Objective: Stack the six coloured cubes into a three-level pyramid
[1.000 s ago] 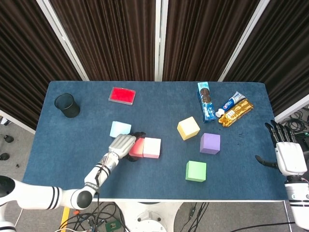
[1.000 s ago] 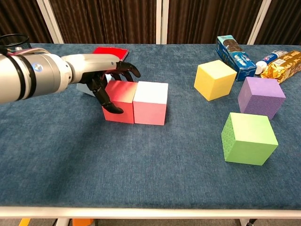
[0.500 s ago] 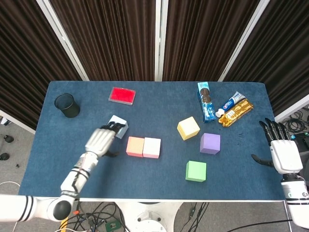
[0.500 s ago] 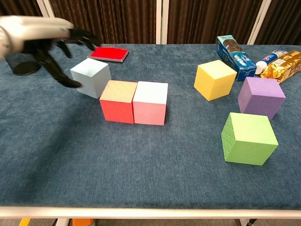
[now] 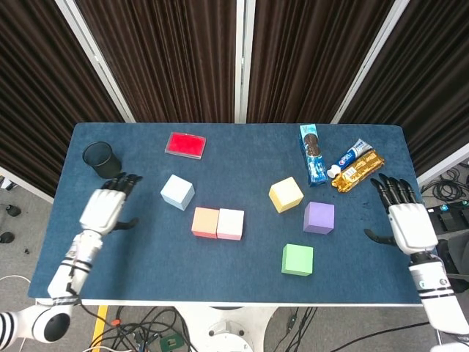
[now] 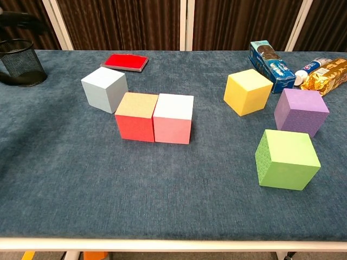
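Six coloured cubes are all sitting flat on the blue table.
The red cube [image 6: 135, 116] is touching the pink cube [image 6: 173, 118]; the light blue cube [image 6: 103, 89] is sitting just beside them, while the yellow cube [image 6: 248, 91], purple cube [image 6: 300, 111] and green cube [image 6: 286, 158] are lying apart.

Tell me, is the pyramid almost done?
Not nearly. Only the red cube and pink cube sit side by side, starting the bottom row. Nothing is stacked. Both robot hands, left and right, hold nothing. The pale blue, yellow, purple and green cubes still need placing.

L hand [image 5: 107, 209] & R hand [image 5: 405, 221] both empty, fingers spread, palms down.
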Motion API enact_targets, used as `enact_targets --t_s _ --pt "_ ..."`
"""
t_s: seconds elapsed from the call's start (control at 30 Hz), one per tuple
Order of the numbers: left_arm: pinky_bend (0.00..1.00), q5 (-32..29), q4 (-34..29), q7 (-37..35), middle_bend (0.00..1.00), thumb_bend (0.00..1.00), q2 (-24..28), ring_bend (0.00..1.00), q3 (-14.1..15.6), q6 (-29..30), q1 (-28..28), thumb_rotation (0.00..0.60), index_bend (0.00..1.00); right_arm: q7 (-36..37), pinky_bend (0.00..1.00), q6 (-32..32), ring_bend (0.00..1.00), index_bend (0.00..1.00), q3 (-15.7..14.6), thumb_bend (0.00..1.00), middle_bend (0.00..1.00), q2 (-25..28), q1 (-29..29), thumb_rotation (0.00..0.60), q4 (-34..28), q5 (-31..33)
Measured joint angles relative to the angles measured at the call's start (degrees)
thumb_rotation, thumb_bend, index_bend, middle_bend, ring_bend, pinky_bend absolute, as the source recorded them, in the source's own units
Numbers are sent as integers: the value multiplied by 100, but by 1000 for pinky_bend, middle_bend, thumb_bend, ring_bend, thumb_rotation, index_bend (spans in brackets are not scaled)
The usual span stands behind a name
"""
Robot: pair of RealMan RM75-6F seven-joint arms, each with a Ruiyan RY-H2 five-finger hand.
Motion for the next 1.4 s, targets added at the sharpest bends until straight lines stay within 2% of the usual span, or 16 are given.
enact_targets --t_s 0.2,0.43,0.73,1.0,1.13,1.2,1.27,1.4 --pt "212 397 553 -807 117 190 17 41 112 238 543 600 112 -243 0 -709 0 0 124 54 61 -227 459 600 38 518" --pt "212 652 739 -1317 118 190 146 41 77 368 907 600 112 -412 0 -1621 0 0 373 57 63 -814 1330 600 610 940" --pt "212 764 997 -1546 118 189 144 41 -41 335 1192 600 112 -572 0 -2931 0 0 468 84 61 -1568 2535 600 1836 1065" --pt "212 756 1116 -1478 118 178 64 41 -157 186 1286 600 112 -448 0 -3528 0 0 326 98 85 -2061 3147 600 2565 840" --pt "212 745 1147 -1459 118 175 24 41 -213 128 1318 600 112 -390 0 -3666 0 0 232 132 208 -2268 3315 600 2881 740" --pt "212 738 1155 -1475 118 174 14 41 -247 84 1332 600 113 -372 0 -3697 0 0 193 170 352 -2355 3385 600 2991 710" --pt "212 732 1158 -1498 118 174 9 41 -268 52 1352 600 113 -349 0 -3672 1 0 164 206 439 -2413 3417 600 3045 687" --pt "212 730 1161 -1563 118 174 16 41 -312 -34 1385 600 120 -315 0 -3480 21 0 149 237 533 -2407 3391 600 2994 664"
